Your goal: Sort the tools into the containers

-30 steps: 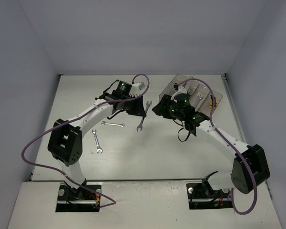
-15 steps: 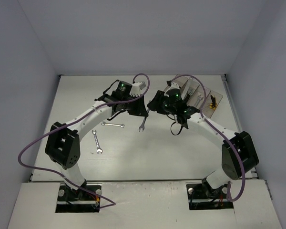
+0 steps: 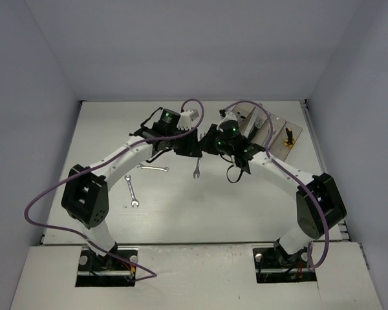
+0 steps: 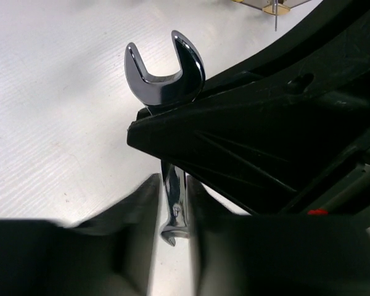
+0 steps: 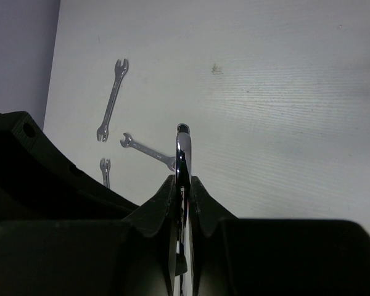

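**Both hands on one wrench above mid-bench**

The right hand is clamped fully down on a silver wrench. The right wrist view shows the tool edge-on, pinched between the two fingers with its tip standing up past them. The left hand is starting to open about the same shaft lower down, a finger on each side. In the left wrist view the right hand's black body crosses the shaft, and the open-end head sticks out beyond it.

In the top view the two hands meet tip to tip over the middle of the bench, a little toward its far edge. The wrench hangs roughly upright below them, off the surface.

Three loose wrenches lie flat toward the left edge, well apart from the held one. The containers sit in the far right corner. Silver tools lie in some of them, and a yellow-and-black driver is in the one nearest the right edge.
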Controlling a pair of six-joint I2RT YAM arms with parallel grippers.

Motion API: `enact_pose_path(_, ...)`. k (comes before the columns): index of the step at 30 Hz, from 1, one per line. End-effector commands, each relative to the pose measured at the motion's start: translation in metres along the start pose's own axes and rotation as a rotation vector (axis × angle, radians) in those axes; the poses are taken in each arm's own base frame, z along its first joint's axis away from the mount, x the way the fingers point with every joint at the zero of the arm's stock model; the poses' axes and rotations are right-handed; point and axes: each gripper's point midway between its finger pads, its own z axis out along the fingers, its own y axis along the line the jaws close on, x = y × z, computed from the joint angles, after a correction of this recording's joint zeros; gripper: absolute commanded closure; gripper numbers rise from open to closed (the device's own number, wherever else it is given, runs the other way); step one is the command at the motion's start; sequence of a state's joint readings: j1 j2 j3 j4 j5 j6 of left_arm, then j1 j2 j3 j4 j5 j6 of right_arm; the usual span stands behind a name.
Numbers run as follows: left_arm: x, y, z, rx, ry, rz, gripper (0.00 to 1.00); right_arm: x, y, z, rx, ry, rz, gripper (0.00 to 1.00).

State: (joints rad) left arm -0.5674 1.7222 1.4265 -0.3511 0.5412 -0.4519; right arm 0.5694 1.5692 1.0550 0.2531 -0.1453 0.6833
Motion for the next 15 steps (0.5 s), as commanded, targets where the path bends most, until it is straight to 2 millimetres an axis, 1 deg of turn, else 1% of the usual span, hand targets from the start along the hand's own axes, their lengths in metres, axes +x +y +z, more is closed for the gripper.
enact_pose_path(1, -0.031, -0.024, -0.026, 0.027, -0.112, 0.079, 0.61, -0.044, 0.010, -0.009, -0.014, -0.132, -0.027, 1.00)
enact_pose_path(2, -0.031, -0.021, -0.027, 0.007, -0.110, 0.083, 0.50, -0.049, 0.007, -0.012, -0.007, -0.144, -0.024, 1.00)
enact_pose_path(3, -0.032, -0.017, -0.030, -0.019, -0.114, 0.088, 0.45, -0.054, 0.004, -0.015, 0.001, -0.156, -0.021, 1.00)
enact_pose_path(4, -0.033, -0.012, -0.034, -0.053, -0.118, 0.094, 0.35, -0.065, -0.006, -0.018, 0.021, -0.176, -0.009, 1.00)
enact_pose_path(5, -0.033, -0.008, -0.039, -0.082, -0.122, 0.101, 0.30, -0.076, -0.018, -0.022, 0.039, -0.195, 0.006, 1.00)
enact_pose_path(6, -0.033, -0.002, -0.048, -0.122, -0.124, 0.114, 0.29, -0.087, -0.028, -0.028, 0.054, -0.211, 0.017, 1.00)
enact_pose_path(8, -0.040, 0.012, -0.068, -0.206, -0.158, 0.124, 0.28, -0.113, -0.056, -0.041, 0.101, -0.254, 0.048, 1.00)
enact_pose_path(9, -0.039, 0.021, -0.077, -0.245, -0.157, 0.128, 0.28, -0.124, -0.067, -0.048, 0.120, -0.273, 0.060, 1.00)
enact_pose_path(11, -0.038, 0.040, -0.100, -0.319, -0.167, 0.124, 0.28, -0.151, -0.098, -0.063, 0.172, -0.309, 0.095, 1.00)
enact_pose_path(13, -0.033, 0.057, -0.119, -0.367, -0.171, 0.120, 0.28, -0.171, -0.129, -0.076, 0.218, -0.330, 0.134, 1.00)
enact_pose_path(15, -0.024, 0.074, -0.139, -0.438, -0.177, 0.125, 0.27, -0.188, -0.158, -0.086, 0.262, -0.350, 0.170, 1.00)
